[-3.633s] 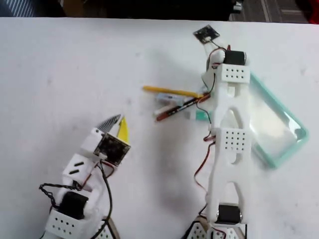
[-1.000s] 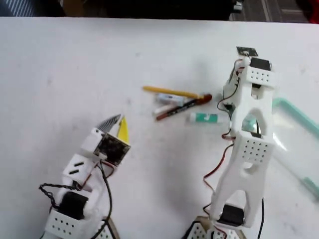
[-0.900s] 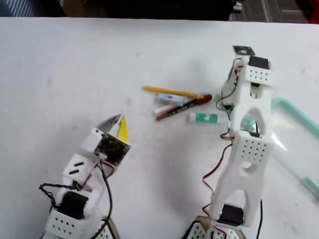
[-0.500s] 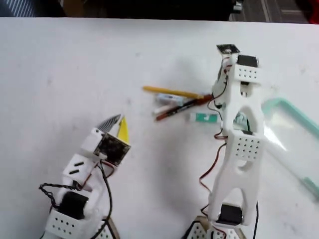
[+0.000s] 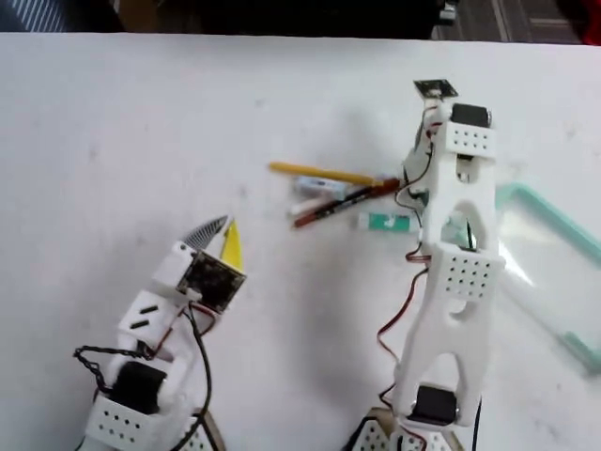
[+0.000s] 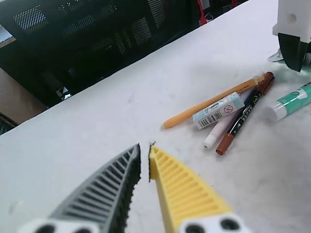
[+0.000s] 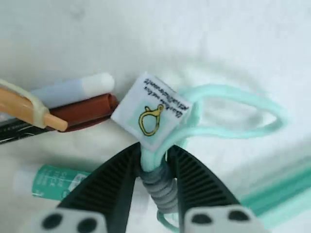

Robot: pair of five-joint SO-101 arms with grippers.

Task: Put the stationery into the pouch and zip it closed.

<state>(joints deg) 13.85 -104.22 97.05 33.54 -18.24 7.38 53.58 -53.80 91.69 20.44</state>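
Since half a second ago the right arm has nudged toward three o'clock. Over several seconds the clear, mint-edged pouch has slid from beneath it toward four o'clock. The right gripper is clamped on the pouch's mint cord (a white tag sits there); from above, the wrist hides this grip. The stationery lies just at that gripper's nine o'clock: yellow pen, brown marker, green tube. The left gripper, at the pile's eight o'clock, has its fingers nearly together, holding nothing.
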